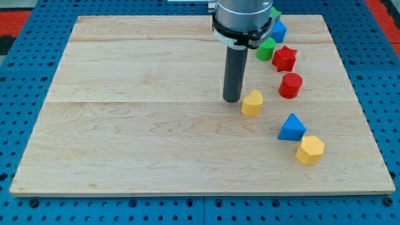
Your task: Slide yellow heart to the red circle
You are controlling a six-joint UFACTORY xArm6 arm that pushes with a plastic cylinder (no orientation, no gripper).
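The yellow heart (252,103) lies on the wooden board right of centre. The red circle (290,85) sits up and to the right of it, a short gap away. My tip (232,100) rests on the board just left of the yellow heart, close to it or touching its left side.
A red star (284,58) lies above the red circle. A green block (265,49) and a blue block (279,31) sit near the rod's housing at the view's top. A blue triangle (291,127) and a yellow hexagon (309,150) lie lower right. The board (125,125) rests on a blue pegboard.
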